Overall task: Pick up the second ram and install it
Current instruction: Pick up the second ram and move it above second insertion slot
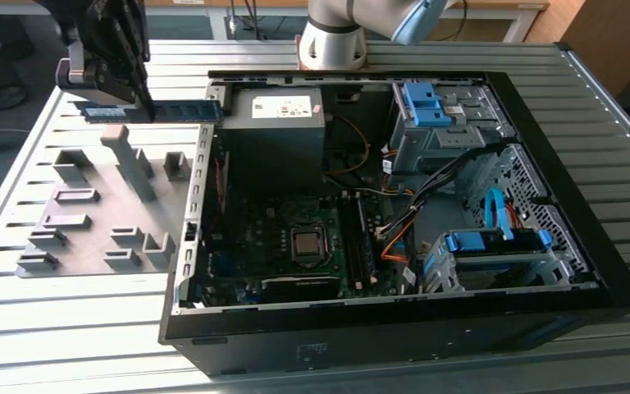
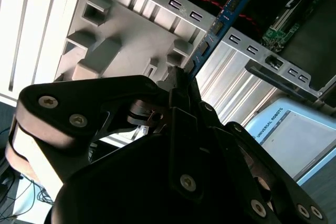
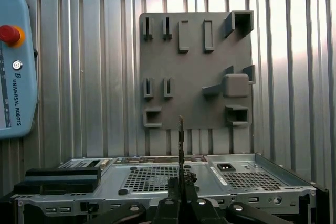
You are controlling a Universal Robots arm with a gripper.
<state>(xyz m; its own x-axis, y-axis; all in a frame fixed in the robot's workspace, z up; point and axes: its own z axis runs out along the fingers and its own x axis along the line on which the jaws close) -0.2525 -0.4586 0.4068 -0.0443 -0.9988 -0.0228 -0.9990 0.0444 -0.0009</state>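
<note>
Claw (image 1: 137,103) holds the second ram (image 1: 187,110) beside the case (image 1: 403,332).

The claw (image 2: 184,75) hides the gripped part of the second ram (image 2: 223,17).

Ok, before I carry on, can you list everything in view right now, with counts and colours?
long thin circuit-board RAM stick: one, blue with black chips, held off the table near the tray and case edge
blocky plastic holder tray: one, grey, on the table at the exterior view's left of the case
open computer tower case: one, black, lying on its side
plastic drive-bay brackets: two, light blue, inside the case
power supply box: one, grey, inside the case
ribbed metal table: one, silver-grey
teach pendant: one, pale blue with a red button, beside the case
gripper: one, black, shut on the RAM stick
robot arm: one, silver-grey, behind the case
</note>
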